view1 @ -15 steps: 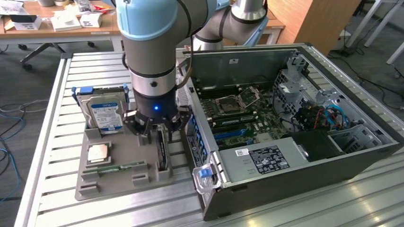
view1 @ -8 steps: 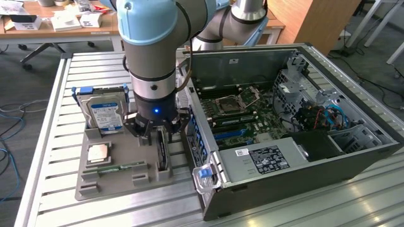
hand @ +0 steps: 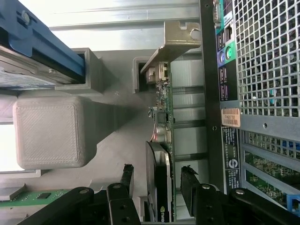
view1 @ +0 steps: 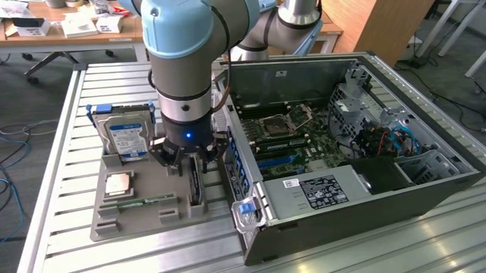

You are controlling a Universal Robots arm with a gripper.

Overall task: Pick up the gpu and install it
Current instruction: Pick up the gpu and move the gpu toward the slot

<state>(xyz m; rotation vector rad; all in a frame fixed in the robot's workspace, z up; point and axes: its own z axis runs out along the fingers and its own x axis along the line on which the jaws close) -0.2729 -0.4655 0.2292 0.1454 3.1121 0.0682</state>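
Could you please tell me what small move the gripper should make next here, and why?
Probably close the jaws. The black two-finger gripper stands open, with one finger on each side of the thin dark gpu card with the pale metal bracket, which stands on edge in the grey holder. The card looks roughly centred between them, so a grip seems ready.

The thin gpu [hand: 165, 117] has a green board edge, a black cooler and a pale silver metal bracket. The moulded plastic tray [view1: 136, 219] is matte light grey, the boxy silver hard drive [view1: 127, 136] carries a blue-and-white label and blue rails, and the slim memory stick [view1: 148, 200] is green. The tool [view1: 191, 161] is black under a pale-blue and grey robot arm [view1: 182, 34], the ribbed aluminium desk [view1: 99, 85] is silvery, and the black computer case [view1: 365, 219] shows square-grid mesh, blue latches and a green motherboard [view1: 292, 133].
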